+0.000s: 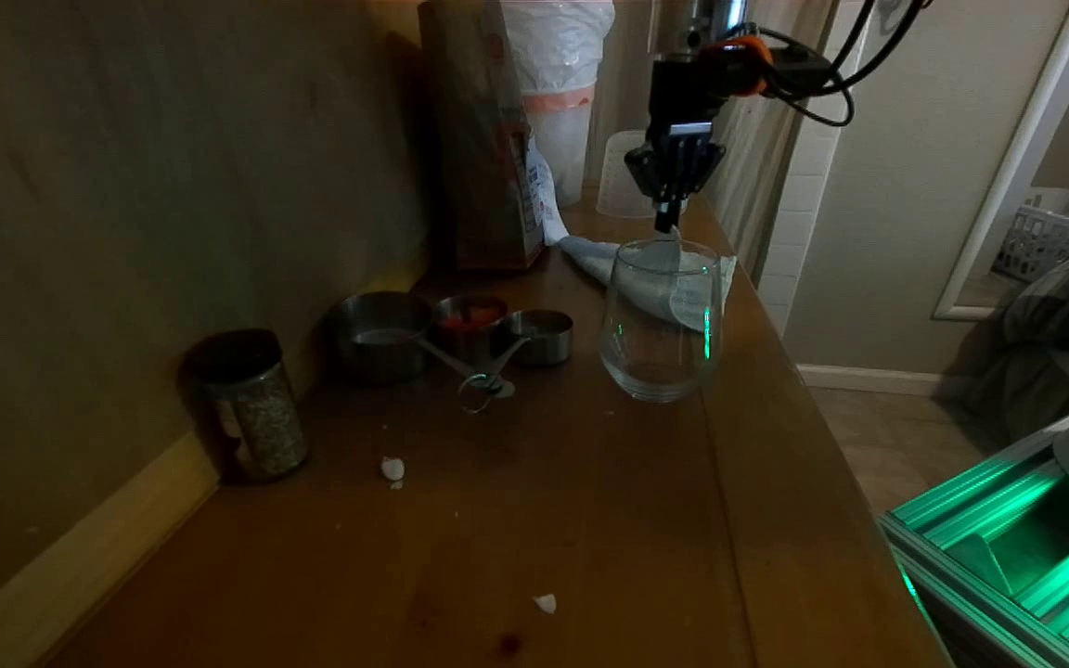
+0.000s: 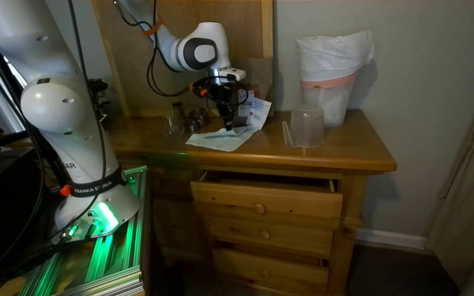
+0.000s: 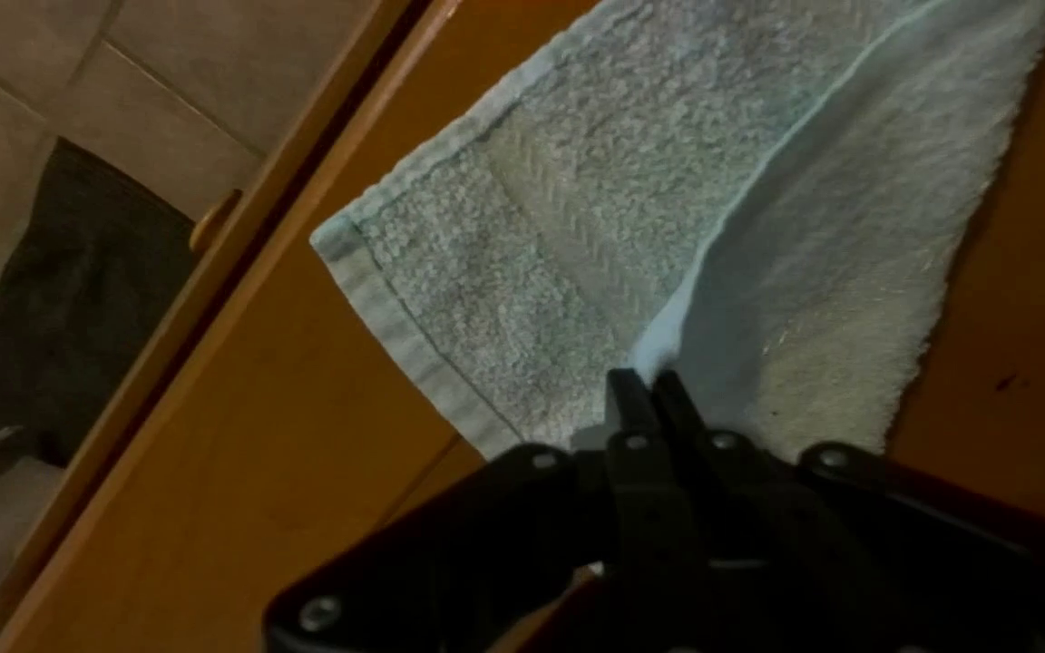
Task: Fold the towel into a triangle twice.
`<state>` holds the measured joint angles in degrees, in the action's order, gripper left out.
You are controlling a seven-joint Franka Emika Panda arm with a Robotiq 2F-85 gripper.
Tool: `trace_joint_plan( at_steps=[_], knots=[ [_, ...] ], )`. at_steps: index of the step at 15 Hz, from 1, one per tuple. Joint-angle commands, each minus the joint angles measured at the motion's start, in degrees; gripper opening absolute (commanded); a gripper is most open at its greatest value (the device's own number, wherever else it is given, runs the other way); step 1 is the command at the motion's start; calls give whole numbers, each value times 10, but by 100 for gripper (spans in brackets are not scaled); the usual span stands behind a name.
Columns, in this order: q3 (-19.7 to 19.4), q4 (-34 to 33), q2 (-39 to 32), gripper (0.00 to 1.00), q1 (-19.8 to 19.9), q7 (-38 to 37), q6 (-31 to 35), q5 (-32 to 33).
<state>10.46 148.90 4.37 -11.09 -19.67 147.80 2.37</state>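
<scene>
We see the pincer (image 3: 647, 381) clamped on a raised ridge of the towel (image 3: 695, 209), which runs off toward the far right in the wrist view. Beneath, the towel lies on the worktop (image 1: 609, 520), one hemmed corner pointing left toward the long edge (we can make out a woven band near it). In an exterior view it lies between a clear glass (image 2: 174, 128) on the left and a plastic jug (image 2: 306, 125) on the right. In an exterior view we also find three measuring cups (image 1: 470, 343) left of the glass, and a dark-lidded jar (image 1: 261, 413) nearer and further left.
</scene>
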Motion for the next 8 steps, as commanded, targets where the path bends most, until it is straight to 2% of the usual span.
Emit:
trace_joint_plan(
  at_steps=[1,4,8],
  knots=[
    [-5,35,48,3,6,30,-2,-34],
    [-12,53,76,3,7,50,3,-63],
    [-16,68,97,3,19,43,-2,-50]
  ],
)
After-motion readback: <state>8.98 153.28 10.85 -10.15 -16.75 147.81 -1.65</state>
